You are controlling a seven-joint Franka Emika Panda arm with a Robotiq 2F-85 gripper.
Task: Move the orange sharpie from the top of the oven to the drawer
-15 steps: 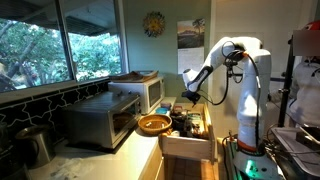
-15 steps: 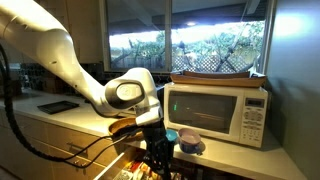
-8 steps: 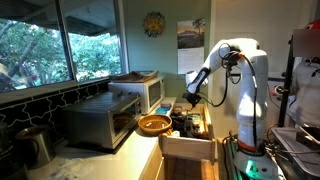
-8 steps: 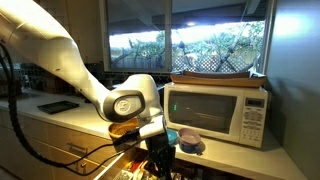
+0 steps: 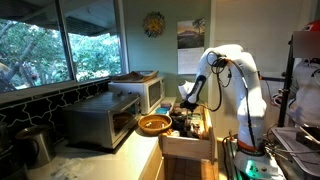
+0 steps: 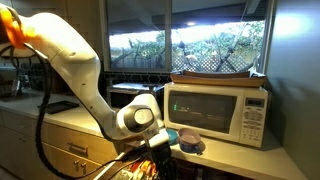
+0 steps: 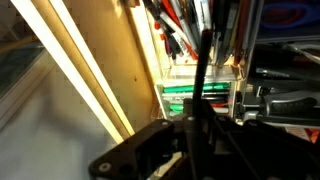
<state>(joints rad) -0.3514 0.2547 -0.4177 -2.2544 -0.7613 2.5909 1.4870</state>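
My gripper [image 5: 187, 106] hangs low over the open light-wood drawer [image 5: 188, 146], which is cluttered with dark utensils. In the wrist view the gripper [image 7: 200, 122] is shut on a thin pen-like rod, the sharpie [image 7: 203, 70]. It looks dark there, so its orange colour does not show. The sharpie points at pens and markers lying in the drawer beside its wooden wall [image 7: 100, 60]. In an exterior view the gripper [image 6: 158, 160] sits down at the drawer [image 6: 135, 172], below the microwave's level.
A white microwave [image 5: 141, 92] [image 6: 215, 108] and a steel toaster oven [image 5: 95, 121] stand on the counter. An orange-brown bowl [image 5: 153, 124] sits next to the drawer. A kettle [image 5: 35, 145] stands at the near end. Windows run behind.
The arm has bent down and lowered the gripper with the sharpie from above the counter into the drawer opening.
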